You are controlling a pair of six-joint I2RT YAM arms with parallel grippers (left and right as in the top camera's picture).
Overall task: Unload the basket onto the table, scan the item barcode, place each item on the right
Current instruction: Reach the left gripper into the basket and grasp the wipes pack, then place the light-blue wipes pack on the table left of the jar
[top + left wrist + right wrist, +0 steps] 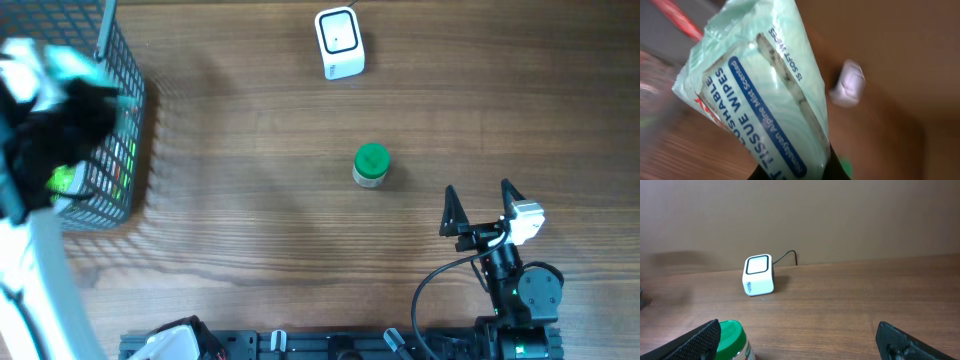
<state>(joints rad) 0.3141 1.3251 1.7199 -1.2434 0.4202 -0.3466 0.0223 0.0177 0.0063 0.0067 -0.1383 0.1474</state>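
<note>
Left jaws pinch the wipes pack (765, 100) by its end (soft, light, probably slippery film); right jaws spread wide.

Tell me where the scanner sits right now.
The white scanner stands at the far edge of the table in the overhead view, beyond the green-lidded jar, well right of the wire basket.

Wooden table (250, 240), dark wire basket (125, 150) at left edge, blurred left gripper (85, 92) over it with a pale green packet (75, 66), white scanner (339, 42) at top, green-lidded jar (371, 165) mid-table, right gripper (479, 192) with jaws apart, lower right.
</note>
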